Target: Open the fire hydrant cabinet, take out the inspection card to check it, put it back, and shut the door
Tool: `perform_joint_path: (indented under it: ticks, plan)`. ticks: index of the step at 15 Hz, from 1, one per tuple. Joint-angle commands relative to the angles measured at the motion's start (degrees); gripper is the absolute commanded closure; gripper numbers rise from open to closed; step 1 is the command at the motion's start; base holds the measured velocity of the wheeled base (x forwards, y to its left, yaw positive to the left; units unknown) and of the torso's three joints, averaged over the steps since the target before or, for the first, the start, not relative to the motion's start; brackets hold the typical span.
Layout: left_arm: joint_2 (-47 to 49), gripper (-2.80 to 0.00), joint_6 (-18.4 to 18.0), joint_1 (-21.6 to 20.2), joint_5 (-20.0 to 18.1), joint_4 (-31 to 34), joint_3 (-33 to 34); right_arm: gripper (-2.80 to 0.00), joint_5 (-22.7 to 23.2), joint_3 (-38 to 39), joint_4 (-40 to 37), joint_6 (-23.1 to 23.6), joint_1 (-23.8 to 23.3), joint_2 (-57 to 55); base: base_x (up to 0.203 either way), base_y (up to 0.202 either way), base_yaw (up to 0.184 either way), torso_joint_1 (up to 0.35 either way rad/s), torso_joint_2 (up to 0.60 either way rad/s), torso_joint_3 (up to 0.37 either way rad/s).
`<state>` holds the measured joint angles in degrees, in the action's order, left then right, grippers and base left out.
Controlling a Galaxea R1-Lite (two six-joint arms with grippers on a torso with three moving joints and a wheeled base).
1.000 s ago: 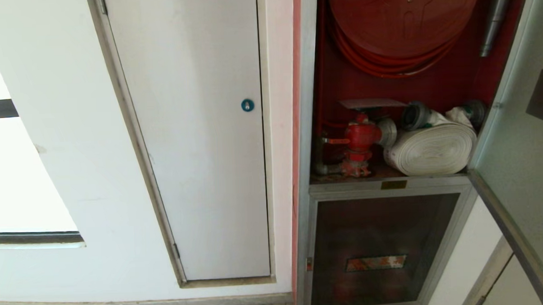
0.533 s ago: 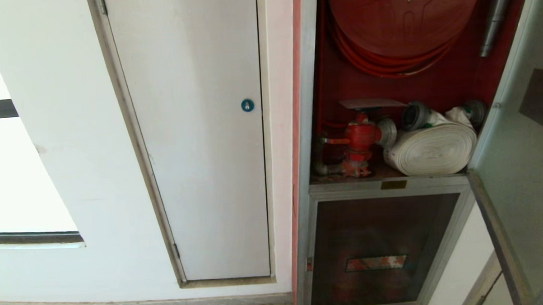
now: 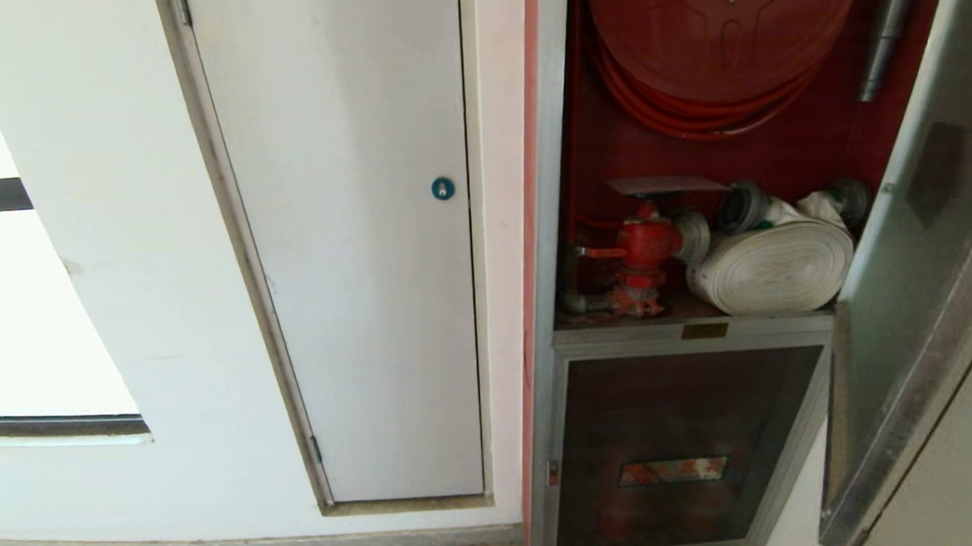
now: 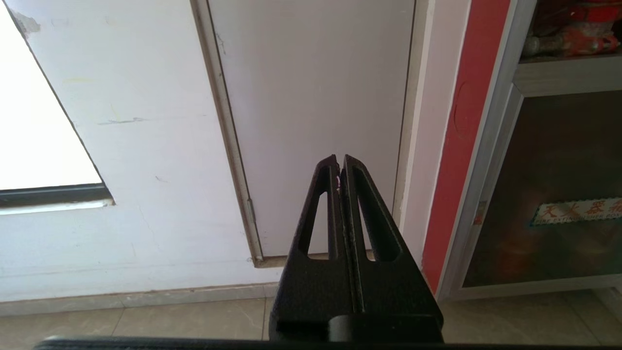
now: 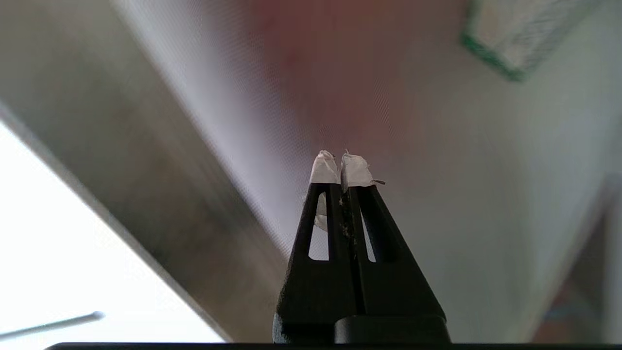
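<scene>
Door (image 3: 911, 290) first: you can see its glass panel in the silver frame standing ajar at the right edge of the head view, jutting out from the right side of the fire hydrant cabinet (image 3: 550, 222). Inside, the inspection card (image 3: 667, 185) lies flat on top of the red hydrant valve (image 3: 645, 247), with the white rolled hose (image 3: 773, 267) just beside the valve and the red hose reel (image 3: 724, 30) above them. That placement suggests the card is already back, so your step in hand is closing the door.

Your right gripper (image 5: 340, 167) has its taped fingertips pressed together, holding nothing, and it sits close to the glass; whether it touches the pane you cannot tell. The green-bordered sticker (image 5: 520, 34) shows beyond it in the right wrist view. Your left gripper (image 4: 339, 167) is likewise closed and empty, parked low in front of the white panel door (image 3: 355, 229), away from the cabinet.

For the next move, push the glass door toward the frame until its free edge meets the cabinet's left upright, and make sure it seats flush.
</scene>
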<state>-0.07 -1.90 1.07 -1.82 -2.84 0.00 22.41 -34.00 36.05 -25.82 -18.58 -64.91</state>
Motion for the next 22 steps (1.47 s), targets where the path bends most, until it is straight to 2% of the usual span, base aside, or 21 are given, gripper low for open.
perform_joint_path:
  ticks: [1,4,12,15,19,22]
  plan:
    - [0.0,0.00,0.1,0.0,0.0,-0.1,1.3,0.00,0.2,-5.3,0.3,-0.2,5.1,-10.8,0.000,0.000,0.000,0.000,0.00,0.000]
    - [0.0,0.00,0.0,0.0,0.0,-0.1,1.3,0.00,0.2,-14.4,0.3,-0.3,8.0,-22.4,0.000,0.000,0.000,0.000,0.00,0.000]
    - [0.0,0.00,0.0,0.0,0.0,-0.1,1.3,0.00,-0.8,-42.8,0.4,-0.1,12.2,-52.7,0.000,0.000,0.000,0.000,0.00,0.000]
    - [0.0,0.00,0.0,0.0,0.0,-0.1,1.3,0.00,-3.4,-50.5,0.5,-0.1,13.1,-59.7,0.000,0.000,0.000,0.000,0.00,0.000]
    - [0.0,0.00,0.0,0.0,0.0,-0.1,1.3,0.00,-4.3,-50.7,0.4,-0.1,13.7,-59.2,0.000,0.000,0.000,0.000,0.00,0.000]
    - [0.0,0.00,0.0,0.0,0.0,-0.1,1.3,0.00,-5.5,-46.0,0.5,-0.1,13.9,-54.5,0.000,0.000,0.000,0.000,0.00,0.000]
